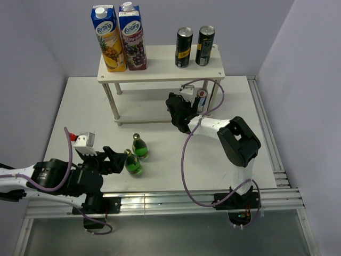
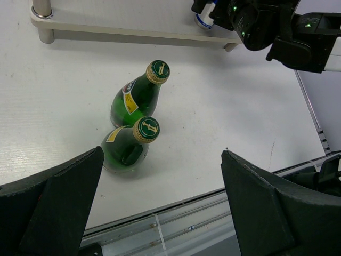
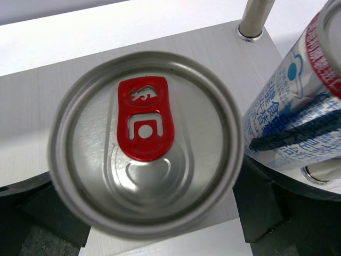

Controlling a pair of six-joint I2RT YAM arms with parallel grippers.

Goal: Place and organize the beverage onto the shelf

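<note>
Seen from above, a white two-tier shelf (image 1: 160, 74) stands at the back of a pale tabletop (image 1: 80, 117). Two juice cartons (image 1: 109, 40) and two black-and-yellow cans (image 1: 184, 48) are on its top board. The right end effector (image 1: 178, 109) reaches in under that board. Its wrist camera shows the fingers spread on either side of an upright silver-blue can (image 3: 144, 144) on the lower board, apparently not pressing it. A second silver-blue can (image 3: 290, 117) stands just beside it. Two green bottles (image 2: 133, 104) stand close together on the tabletop in front of the shelf. The left end effector (image 2: 162, 157) hovers near them, spread wide and holding nothing. The step in hand looks like letting go of the can. To do it well, the right arm should draw straight back and level, with its fingers off both cans and below the top board. The left arm could then take the nearer bottle, closing on its body without knocking the other over.
</note>
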